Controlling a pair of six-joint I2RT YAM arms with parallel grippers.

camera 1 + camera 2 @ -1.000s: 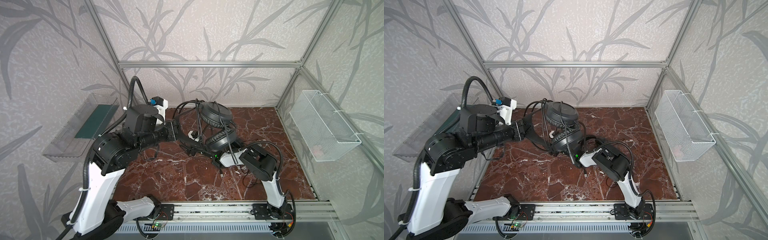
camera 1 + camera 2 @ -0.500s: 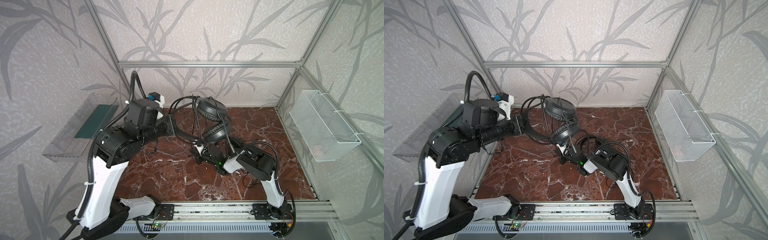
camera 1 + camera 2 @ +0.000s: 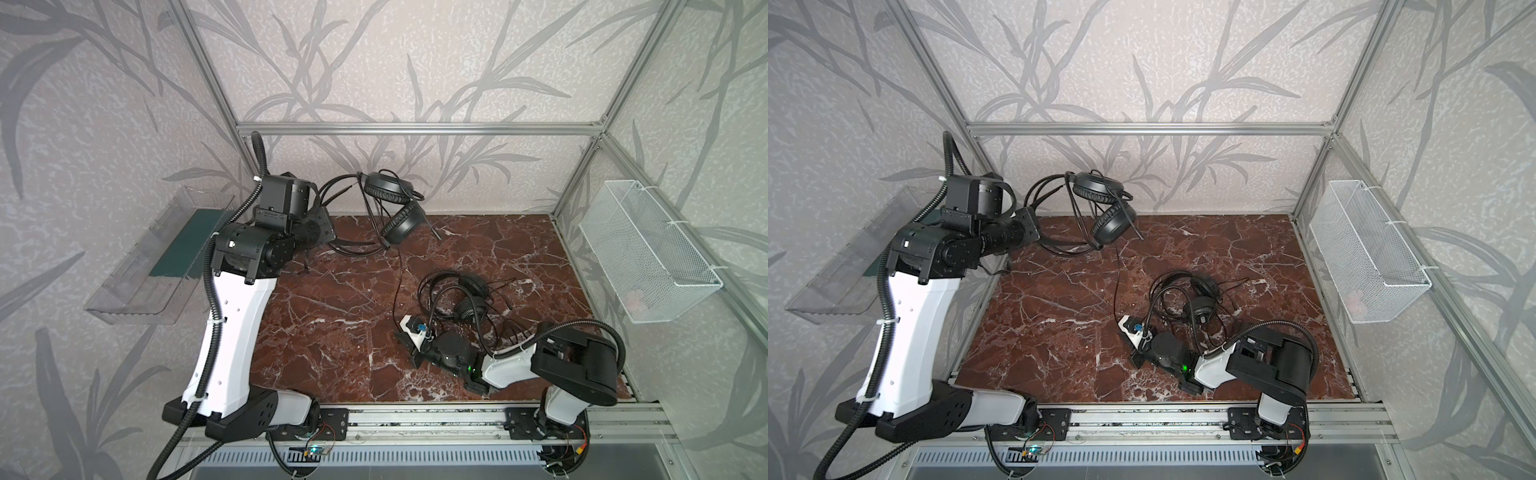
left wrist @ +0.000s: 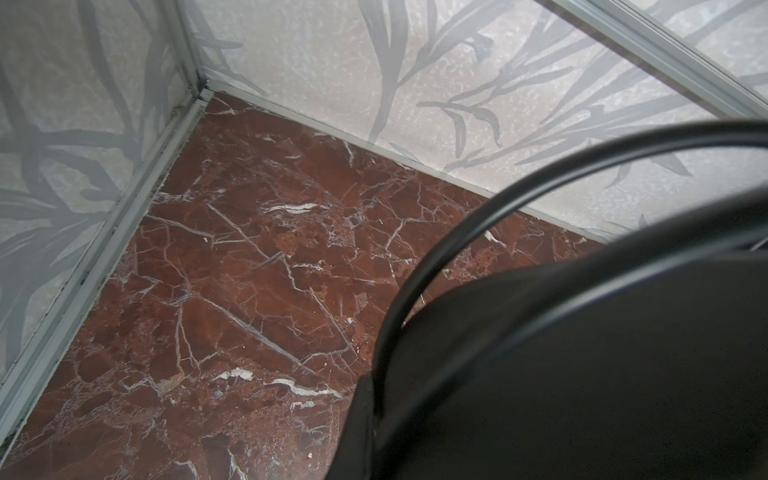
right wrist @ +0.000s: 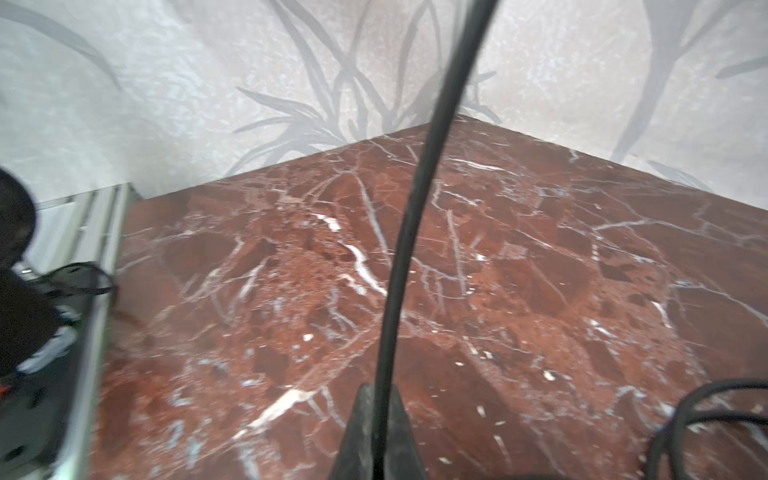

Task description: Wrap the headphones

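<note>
Headphones (image 3: pixel 392 210): light, springy headband clamped in my left end effector (image 3: pixel 323 226); limp cable (image 5: pixel 409 232) pinched in right end effector (image 5: pixel 376 436).

The left hand (image 3: pixel 322 226) is at the far left corner of the worktop (image 3: pixel 332 316), and the raised headphones (image 3: pixel 395 208) hang just to its right. The right hand (image 3: pixel 409 345) is low at the near middle. The second headphones (image 3: pixel 465 299) lie on the worktop just behind it. A cable (image 3: pixel 398 286) runs from it back toward the raised headphones.
</note>
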